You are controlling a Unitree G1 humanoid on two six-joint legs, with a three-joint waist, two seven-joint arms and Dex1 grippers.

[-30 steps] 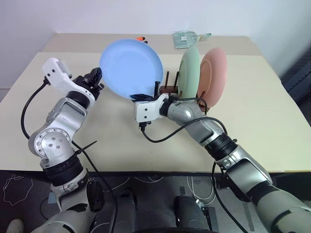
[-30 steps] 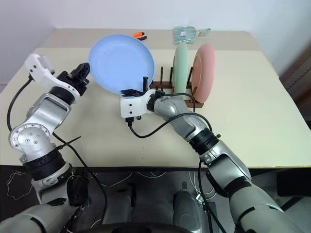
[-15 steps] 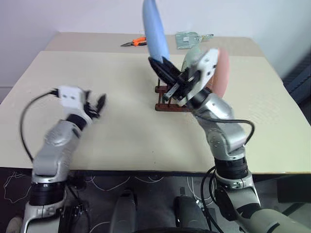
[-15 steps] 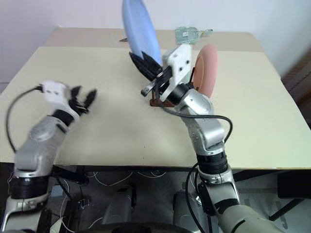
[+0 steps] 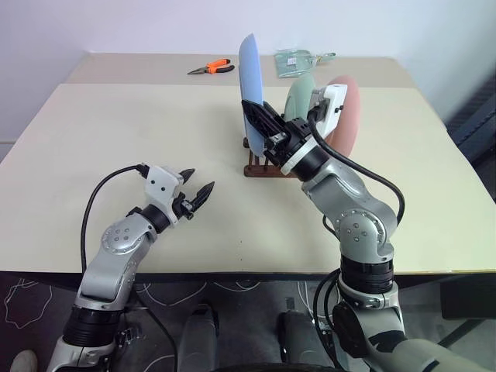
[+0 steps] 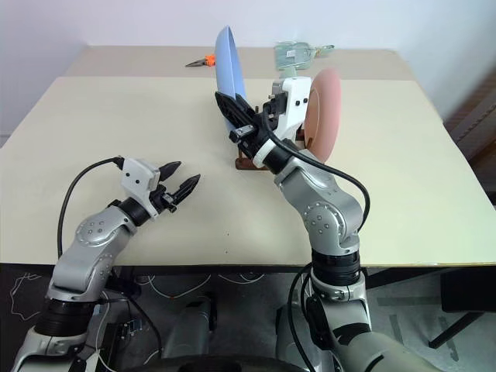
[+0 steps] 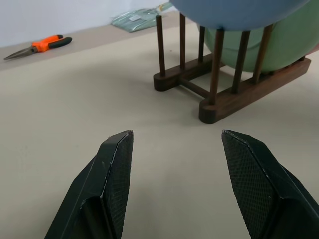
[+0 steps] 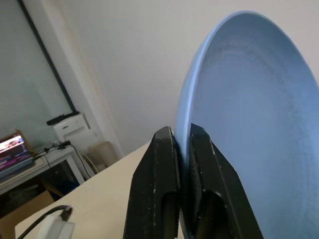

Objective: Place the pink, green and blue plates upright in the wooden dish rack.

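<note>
The blue plate (image 5: 249,74) stands on edge in the air, its lower rim pinched by my right gripper (image 8: 180,132), which is shut on it. The plate hangs over the free left end of the wooden dish rack (image 7: 219,104), near the peg tops. The green plate (image 5: 298,97) and the pink plate (image 5: 346,116) stand upright in the rack, partly hidden behind my right wrist. My left gripper (image 5: 200,180) is open and holds nothing. It hovers low over the table, left of the rack and pointing at it.
Orange pliers (image 5: 211,67) and a clear plastic packet (image 5: 298,60) lie at the far side of the table (image 5: 116,132). Bare tabletop stretches between my left gripper and the rack.
My right wrist has rolled the blue plate from face-on to edge-on and lifted it over the rack. My left gripper has left the plate's rim and sunk toward the table.
</note>
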